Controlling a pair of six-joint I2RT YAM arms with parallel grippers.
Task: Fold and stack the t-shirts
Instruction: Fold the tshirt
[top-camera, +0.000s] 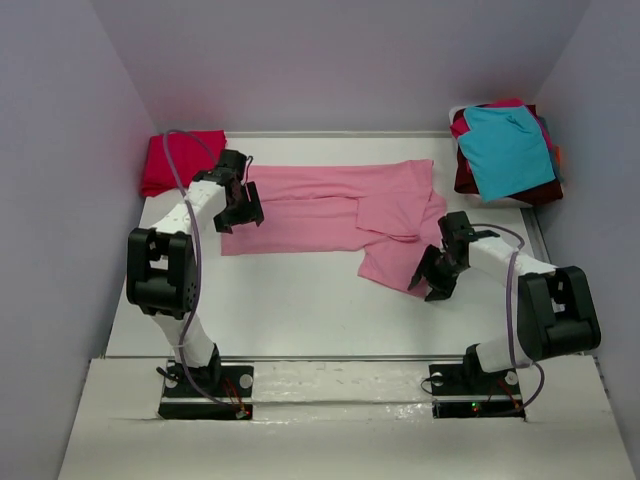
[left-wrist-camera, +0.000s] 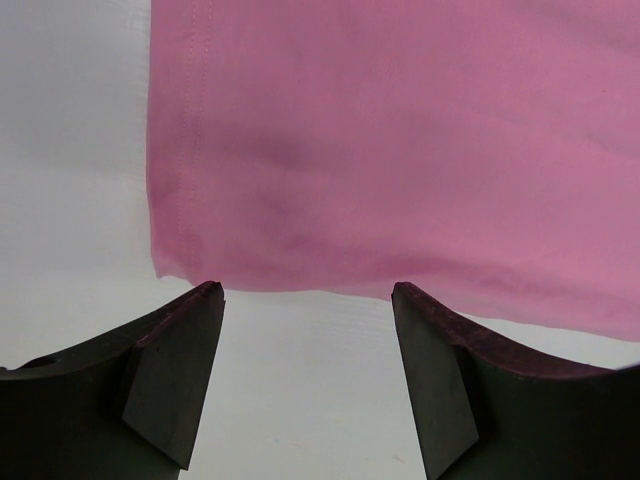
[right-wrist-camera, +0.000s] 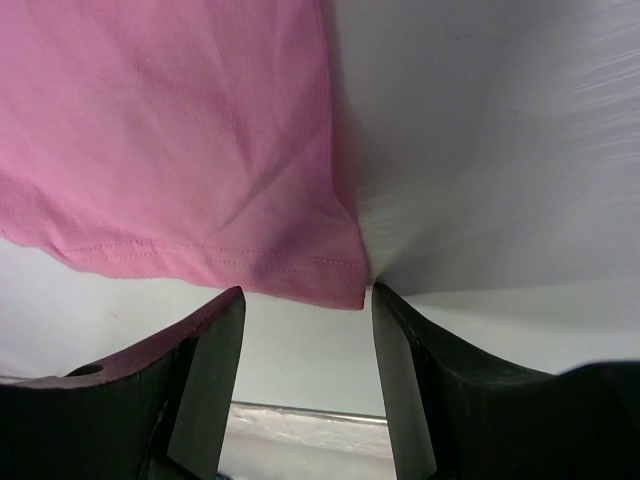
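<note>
One pink t-shirt (top-camera: 320, 205) is lying spread at the centre of the counter (top-camera: 300, 310). One folded red t-shirt (top-camera: 180, 160) is sitting at ten o'clock. One pile (top-camera: 540, 190) is sitting at two o'clock, showing one teal shirt (top-camera: 508, 150) on top; the layers beneath are overlapping too much to count. Two arms are reaching in: left arm (top-camera: 190, 225), right arm (top-camera: 505, 262).

The top external view looks down from high behind, taking in the whole table (top-camera: 300, 310). Each wrist view sits low and close, looking between its own fingers (left-wrist-camera: 170, 370) at a corner of the pink t-shirt (top-camera: 320, 205), shared by all three
</note>
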